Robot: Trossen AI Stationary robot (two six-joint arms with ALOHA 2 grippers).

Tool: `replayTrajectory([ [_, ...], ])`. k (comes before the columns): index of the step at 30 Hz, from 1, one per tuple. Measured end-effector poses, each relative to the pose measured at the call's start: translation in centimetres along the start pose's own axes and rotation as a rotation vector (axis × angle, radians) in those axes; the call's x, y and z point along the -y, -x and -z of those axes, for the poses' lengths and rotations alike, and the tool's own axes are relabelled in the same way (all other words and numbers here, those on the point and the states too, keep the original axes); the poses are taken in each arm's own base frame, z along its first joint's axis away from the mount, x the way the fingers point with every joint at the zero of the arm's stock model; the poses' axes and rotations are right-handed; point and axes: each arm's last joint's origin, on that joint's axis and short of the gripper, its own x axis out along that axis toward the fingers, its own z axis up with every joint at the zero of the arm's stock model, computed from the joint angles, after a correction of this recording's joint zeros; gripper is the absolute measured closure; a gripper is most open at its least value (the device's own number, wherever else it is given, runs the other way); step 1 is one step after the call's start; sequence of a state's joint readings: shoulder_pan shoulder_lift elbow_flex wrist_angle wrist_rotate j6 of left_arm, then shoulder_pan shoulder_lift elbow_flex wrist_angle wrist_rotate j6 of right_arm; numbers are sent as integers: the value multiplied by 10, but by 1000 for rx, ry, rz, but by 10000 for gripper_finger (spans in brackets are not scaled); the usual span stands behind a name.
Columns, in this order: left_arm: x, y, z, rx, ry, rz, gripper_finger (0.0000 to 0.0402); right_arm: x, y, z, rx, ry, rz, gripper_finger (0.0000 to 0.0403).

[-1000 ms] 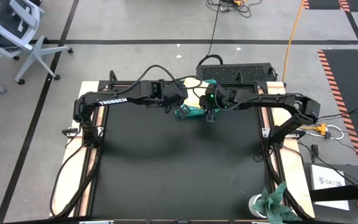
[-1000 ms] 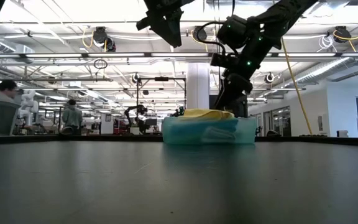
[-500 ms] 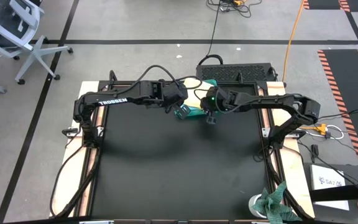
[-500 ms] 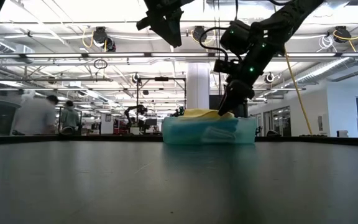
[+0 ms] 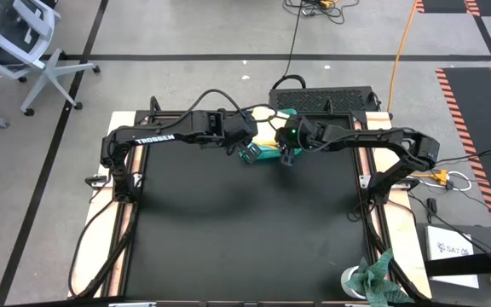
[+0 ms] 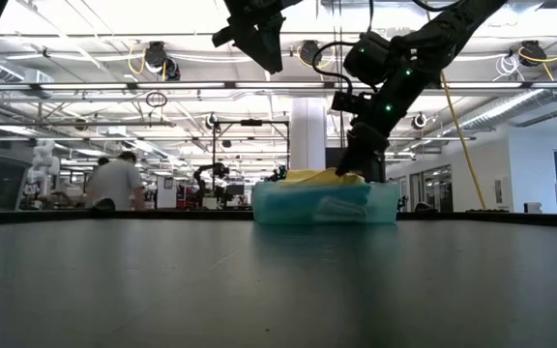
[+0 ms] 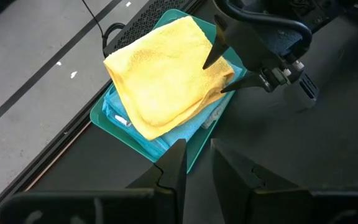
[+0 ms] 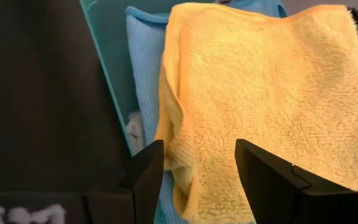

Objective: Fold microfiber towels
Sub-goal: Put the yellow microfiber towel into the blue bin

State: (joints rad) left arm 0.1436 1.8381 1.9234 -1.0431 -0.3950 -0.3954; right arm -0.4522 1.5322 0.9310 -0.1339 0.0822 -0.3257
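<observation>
A: Which step is in hand?
B: A pick-up, judging by the right claw [image 8: 194, 163], about half open over the yellow towel [image 8: 260, 93] stacked in the teal tray [image 7: 197, 149].
A: And next?
B: Lowering and closing are called for. The left claw [image 7: 196, 158] is hung nearby, part-open, empty.

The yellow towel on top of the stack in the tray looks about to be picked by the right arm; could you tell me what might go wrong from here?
1. The right gripper, jaws open, straddles the yellow towel at its folded edge; it may pinch only one layer, so the towel unfolds on lifting.
2. The light blue towel lies directly beneath; a deep bite could drag it along.
3. The left gripper hovers high above the level of the teal tray; the arms could crowd each other.
</observation>
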Motion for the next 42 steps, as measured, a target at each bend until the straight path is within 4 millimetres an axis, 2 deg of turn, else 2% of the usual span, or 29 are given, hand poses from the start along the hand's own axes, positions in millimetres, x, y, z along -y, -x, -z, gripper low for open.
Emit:
replayTrajectory([
  [11,0,0,0,0,2,0,325,-1,0,2,-12,-45,-4,211],
  [18,0,0,0,0,2,0,325,-6,-6,17,-13,-55,-4,211],
  [25,0,0,0,0,2,0,325,-5,-7,14,34,-60,10,214],
  [29,0,0,0,0,1,0,325,-6,-7,15,24,-59,7,245],
  [39,0,0,0,0,-1,0,325,-6,-7,15,24,-55,3,382],
  [42,0,0,0,0,-1,0,325,-6,-7,16,15,-44,0,397],
])
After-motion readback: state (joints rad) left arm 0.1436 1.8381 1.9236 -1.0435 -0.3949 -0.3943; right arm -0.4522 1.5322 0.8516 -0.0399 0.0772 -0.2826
